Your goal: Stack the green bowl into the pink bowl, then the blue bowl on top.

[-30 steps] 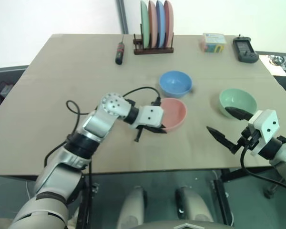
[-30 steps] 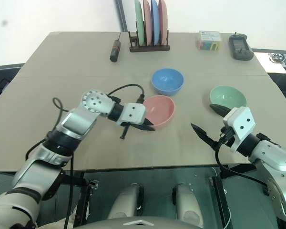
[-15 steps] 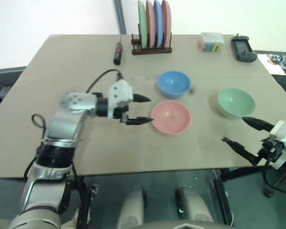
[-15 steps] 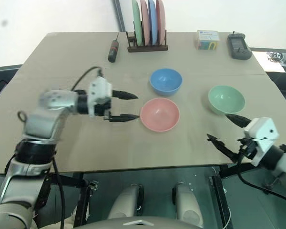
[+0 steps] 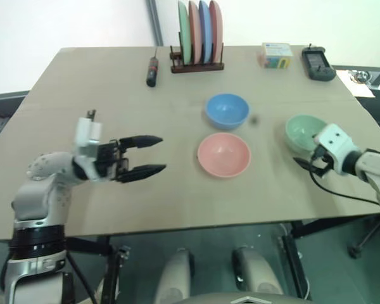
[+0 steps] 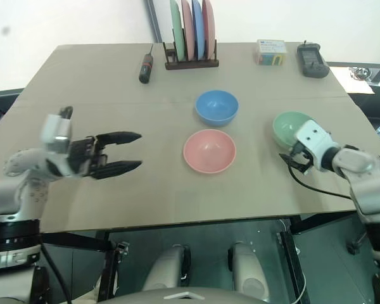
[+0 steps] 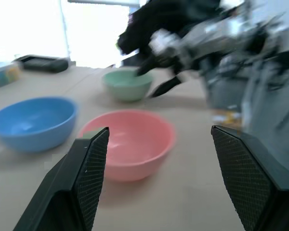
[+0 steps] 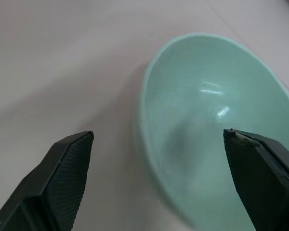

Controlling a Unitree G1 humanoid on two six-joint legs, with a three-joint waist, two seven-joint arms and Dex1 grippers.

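Tan tabletop, right edge: small round mint-green plastic bowl (image 8: 216, 130) lying straight ahead of the wide-spread, empty right gripper (image 6: 290, 158), rim between its fingers; left gripper (image 5: 149, 154) likewise apart, empty, well off to the left of the salmon-pink plastic bowl (image 5: 223, 154).

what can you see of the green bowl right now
The green bowl is small, round, mint green, smooth and glossy like plastic. It stands upright and empty on the table near its right edge, apart from the other bowls. The right gripper is at its near rim with jaws open; contact cannot be told.
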